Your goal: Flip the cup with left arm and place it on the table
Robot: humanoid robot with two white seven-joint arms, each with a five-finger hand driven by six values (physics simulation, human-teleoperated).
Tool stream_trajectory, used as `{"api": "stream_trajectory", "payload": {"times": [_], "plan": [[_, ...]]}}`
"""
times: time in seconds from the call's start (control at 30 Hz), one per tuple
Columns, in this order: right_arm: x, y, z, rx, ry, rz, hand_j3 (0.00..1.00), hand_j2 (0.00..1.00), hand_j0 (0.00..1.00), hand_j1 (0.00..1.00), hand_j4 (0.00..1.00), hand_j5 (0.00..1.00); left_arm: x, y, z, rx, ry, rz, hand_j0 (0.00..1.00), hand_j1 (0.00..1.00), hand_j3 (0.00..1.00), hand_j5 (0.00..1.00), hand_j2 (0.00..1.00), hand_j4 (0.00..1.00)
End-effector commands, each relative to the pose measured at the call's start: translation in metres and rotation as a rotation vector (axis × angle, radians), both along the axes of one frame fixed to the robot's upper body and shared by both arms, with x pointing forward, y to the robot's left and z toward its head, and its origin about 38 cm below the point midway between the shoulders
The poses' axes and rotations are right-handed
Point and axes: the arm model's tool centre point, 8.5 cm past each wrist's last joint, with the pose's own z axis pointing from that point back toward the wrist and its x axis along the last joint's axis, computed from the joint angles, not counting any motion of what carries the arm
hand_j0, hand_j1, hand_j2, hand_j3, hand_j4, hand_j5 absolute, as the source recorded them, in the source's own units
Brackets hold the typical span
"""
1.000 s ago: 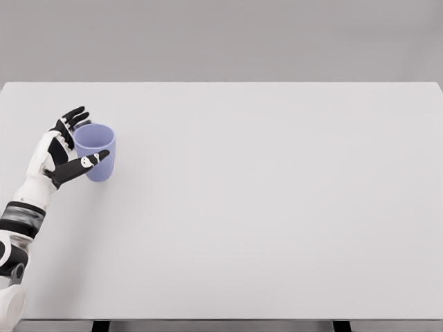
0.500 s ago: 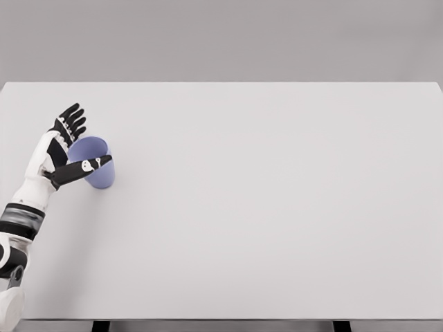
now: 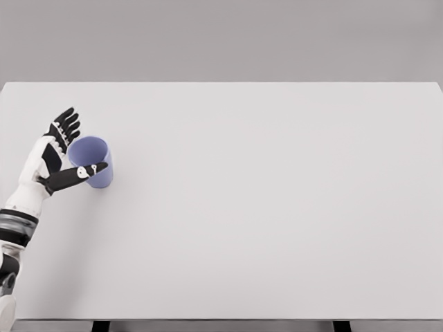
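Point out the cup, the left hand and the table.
cup (image 3: 99, 166), head view, on its purple side wall.
left hand (image 3: 52, 159), head view, on the palm.
table (image 3: 277, 207), head view, on bare tabletop.

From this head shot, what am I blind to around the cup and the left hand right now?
- Head view: whether the left hand actually touches the cup; the thumb crosses its front and hides the contact.
- Cup's base on the table: hidden by its own wall, so flat or tilted is unclear.
- Cup's inside bottom: not visible from this angle.
- Left arm: cut off by the lower left edge.
- Right arm: out of view.
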Motion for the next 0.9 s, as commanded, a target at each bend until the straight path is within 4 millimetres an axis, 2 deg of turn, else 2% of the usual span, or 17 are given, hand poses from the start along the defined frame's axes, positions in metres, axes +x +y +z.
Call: {"api": "stream_trajectory", "payload": {"times": [0.0, 0.23, 0.53, 0.6, 0.7, 0.8, 0.87], "plan": [[0.0, 0.0, 0.0, 0.0, 0.0, 0.0, 1.0, 1.0, 1.0, 1.0, 1.0, 1.0, 0.0, 0.001, 0.007, 0.003, -0.019, 0.001, 1.0, 1.0, 1.0, 1.0, 1.0, 1.0], [0.0, 0.0, 0.0, 0.0, 0.0, 0.0, 1.0, 1.0, 1.0, 1.0, 1.0, 1.0, -0.01, 0.016, 0.015, 0.04, -0.037, 0.016, 1.0, 1.0, 1.0, 1.0, 1.0, 1.0], [0.0, 0.0, 0.0, 0.0, 0.0, 0.0, 1.0, 1.0, 1.0, 1.0, 1.0, 1.0, -0.01, 0.021, 0.024, 0.071, -0.07, 0.006, 1.0, 1.0, 1.0, 1.0, 1.0, 1.0], [0.0, 0.0, 0.0, 0.0, 0.0, 0.0, 1.0, 1.0, 1.0, 1.0, 1.0, 1.0, -0.014, 0.029, 0.033, 0.12, -0.124, -0.014, 1.0, 1.0, 1.0, 1.0, 1.0, 1.0], [0.0, 0.0, 0.0, 0.0, 0.0, 0.0, 1.0, 1.0, 1.0, 1.0, 1.0, 1.0, -0.018, 0.045, 0.054, 0.29, -0.197, -0.069, 1.0, 1.0, 1.0, 1.0, 1.0, 1.0], [0.0, 0.0, 0.0, 0.0, 0.0, 0.0, 1.0, 1.0, 1.0, 1.0, 1.0, 1.0, -0.022, 0.043, 0.065, 0.363, -0.295, -0.111, 1.0, 1.0, 1.0, 1.0, 1.0, 1.0], [0.0, 0.0, 0.0, 0.0, 0.0, 0.0, 1.0, 1.0, 1.0, 1.0, 1.0, 1.0, -0.023, 0.043, 0.066, 0.401, -0.302, -0.127, 1.0, 1.0, 1.0, 1.0, 1.0, 1.0]]}}
